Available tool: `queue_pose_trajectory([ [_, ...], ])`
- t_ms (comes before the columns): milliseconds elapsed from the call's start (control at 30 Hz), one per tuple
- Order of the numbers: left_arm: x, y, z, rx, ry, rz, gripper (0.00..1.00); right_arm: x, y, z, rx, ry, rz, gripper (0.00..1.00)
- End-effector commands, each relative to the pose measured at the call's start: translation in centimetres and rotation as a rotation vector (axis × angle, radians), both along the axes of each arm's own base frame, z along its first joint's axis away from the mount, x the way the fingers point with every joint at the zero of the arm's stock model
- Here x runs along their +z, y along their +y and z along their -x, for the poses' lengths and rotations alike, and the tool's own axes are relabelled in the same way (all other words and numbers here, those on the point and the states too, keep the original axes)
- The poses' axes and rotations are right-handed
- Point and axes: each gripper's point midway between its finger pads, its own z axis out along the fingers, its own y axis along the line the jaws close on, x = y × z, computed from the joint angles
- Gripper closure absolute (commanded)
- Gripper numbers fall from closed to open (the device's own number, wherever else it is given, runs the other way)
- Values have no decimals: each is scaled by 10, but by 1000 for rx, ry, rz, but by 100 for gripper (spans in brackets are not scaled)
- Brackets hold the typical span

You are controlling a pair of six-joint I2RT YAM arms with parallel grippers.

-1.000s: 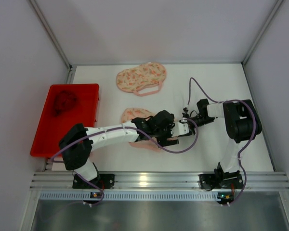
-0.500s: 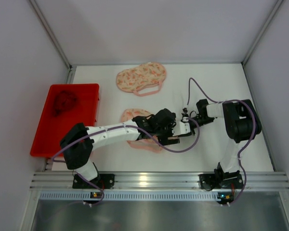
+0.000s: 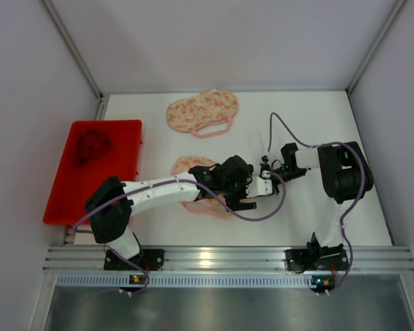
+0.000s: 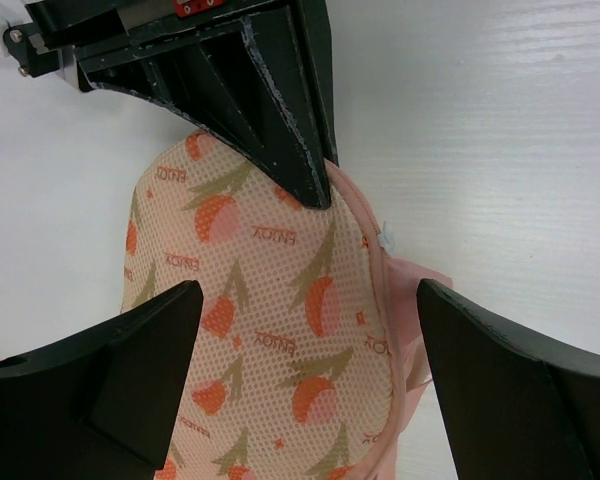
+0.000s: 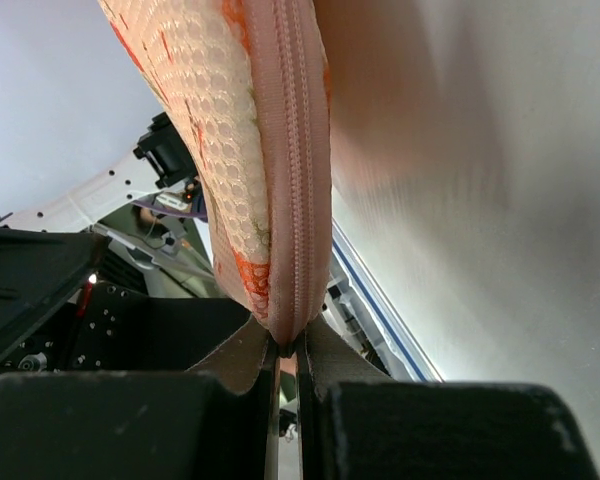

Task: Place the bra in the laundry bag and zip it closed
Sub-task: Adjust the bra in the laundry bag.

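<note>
- Two mesh bags lay on the surface [image 3: 317, 214]. The laundry bag [image 4: 270, 340] being worked on was near the middle, partly under the arms. A second bag [image 3: 201, 110] lay well apart, toward the far edge.
- One dark red crumpled garment, which I took for the bra [image 3: 91, 146], sat in the red bin [image 3: 55, 207] at the surface's left edge. As far as could be seen, it was in neither bag.
- The right tool [image 5: 287, 345] was clenched on the laundry bag's rim, pinching the pink zipper [image 5: 302, 150] seam edge-on.
- The left tool [image 4: 308, 320] was released, its fingers spread wide above the printed mesh and touching nothing that the views showed.
- The bag looked light, soft and floppy. Its thin honeycomb mesh would probably fold, and slide on the smooth white surface.
- The stitched zipper tape seemed the firmest place to hold it. One pinch alone would likely let the bag twist, so a second hold further along the tape should steady the mouth.
- The bra looked light and springy, with straps that might snag. Bunching it at the centre seemed the safest way to take hold.
</note>
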Motion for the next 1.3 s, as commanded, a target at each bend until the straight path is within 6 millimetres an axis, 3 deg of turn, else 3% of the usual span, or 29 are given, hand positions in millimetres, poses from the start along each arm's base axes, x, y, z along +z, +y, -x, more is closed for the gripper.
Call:
queue_pose_trajectory([
  [0,17,-1,6,-38,2,45,5,11,8,-4,28,-37,-50,100],
  [233,-2,8,-32,124,-76,-51,6,14,7,-1,35,-44,-55,100],
  [333,-1,11,-47,175,-110,-53,6,13,6,1,44,-45,-49,100],
  [567,-4,15,-58,199,-179,-47,6,15,6,3,46,-31,-65,100],
  [633,3,9,-62,190,-219,2,5,15,7,4,47,-28,-74,100],
  [833,-7,6,-42,84,-304,22,6,15,8,4,52,-11,-93,100],
  [867,0,-2,-43,78,-334,64,6,16,8,5,54,-4,-95,100],
  [900,-8,0,-37,62,-346,54,6,17,9,5,57,-6,-103,100],
  [1133,-7,-16,-57,117,-527,82,4,18,11,13,82,1,-113,100],
  [1267,-11,-10,-69,158,-598,53,4,21,12,17,102,-6,-123,100],
])
